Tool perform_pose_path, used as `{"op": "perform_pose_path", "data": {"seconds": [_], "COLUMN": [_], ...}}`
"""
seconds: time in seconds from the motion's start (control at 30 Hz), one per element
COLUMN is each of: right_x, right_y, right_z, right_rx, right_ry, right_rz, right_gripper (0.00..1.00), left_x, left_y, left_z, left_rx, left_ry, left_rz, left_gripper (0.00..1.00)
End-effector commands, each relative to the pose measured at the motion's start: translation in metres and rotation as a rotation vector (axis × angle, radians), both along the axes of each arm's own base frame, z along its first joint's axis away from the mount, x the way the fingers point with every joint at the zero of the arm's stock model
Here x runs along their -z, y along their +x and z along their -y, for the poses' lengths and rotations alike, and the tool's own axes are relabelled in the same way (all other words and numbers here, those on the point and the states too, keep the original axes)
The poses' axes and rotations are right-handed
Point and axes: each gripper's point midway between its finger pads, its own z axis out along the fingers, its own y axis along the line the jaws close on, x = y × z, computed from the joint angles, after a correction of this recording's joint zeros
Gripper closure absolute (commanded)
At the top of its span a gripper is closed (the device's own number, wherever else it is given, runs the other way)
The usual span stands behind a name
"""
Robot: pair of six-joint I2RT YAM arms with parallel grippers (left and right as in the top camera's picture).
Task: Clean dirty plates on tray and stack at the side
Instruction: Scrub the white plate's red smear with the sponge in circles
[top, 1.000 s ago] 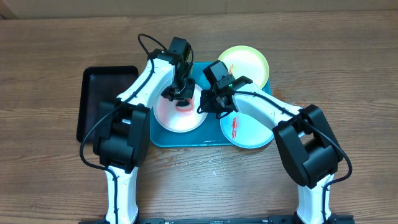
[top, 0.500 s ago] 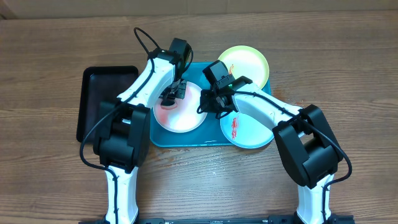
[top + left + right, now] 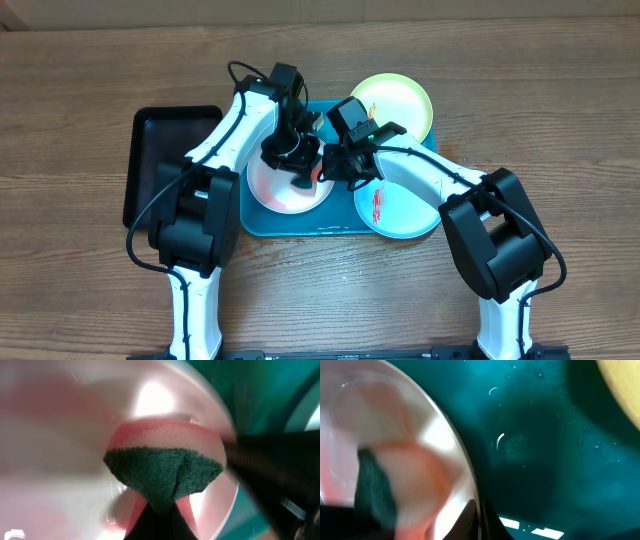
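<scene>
The white plate [image 3: 283, 190], smeared pink, lies on the left half of the turquoise tray [image 3: 330, 218]. My left gripper [image 3: 299, 168] is shut on a pink sponge [image 3: 303, 182] with a green scouring face [image 3: 165, 472], pressed onto that plate [image 3: 55, 455] near its right rim. My right gripper [image 3: 328, 170] is shut on the same plate's right rim [image 3: 470, 485], one finger on each side. The yellow-green plate [image 3: 392, 105] sits at the tray's back right. The teal-rimmed plate [image 3: 398, 210], with a red smear, overhangs the tray's front right.
A smaller black tray [image 3: 160, 160] lies on the wooden table left of the turquoise tray, beside my left arm. In the right wrist view the bare tray floor [image 3: 540, 460] stretches right of the plate, with the yellow-green plate's edge [image 3: 626, 385] at the top corner.
My left gripper has swept the sponge across the white plate, first leftward, then to the right near the right gripper. The right gripper has kept still on the rim.
</scene>
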Motion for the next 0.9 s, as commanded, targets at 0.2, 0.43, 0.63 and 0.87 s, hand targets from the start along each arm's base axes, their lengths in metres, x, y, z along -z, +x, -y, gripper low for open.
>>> {"op": "perform_pose_path", "data": {"seconds": [0.2,0.43,0.63,0.87], "right_x": [0.001,0.001,0.001,0.002], "right_y": [0.002,0.002,0.002,0.001], "right_z": [0.001,0.001,0.001,0.002], "right_rx": [0.005,0.005,0.005,0.005], "right_ry": [-0.006,-0.005,-0.006,-0.008], "right_rz": [0.000,0.002,0.000,-0.003], "right_gripper": [0.95,0.95,0.95,0.95], "left_x": [0.003,0.000,0.002,0.002], "left_y": [-0.014,0.026,0.062,0.053], "left_z": [-0.063,-0.097,-0.066,-0.002], "left_rx": [0.077,-0.106,-0.217,-0.137], "left_ry": [0.352,0.582,0.429,0.122], "left_rz": [-0.029,0.153,0.280,0.215], "left_gripper": [0.96,0.96,0.96,0.96]}}
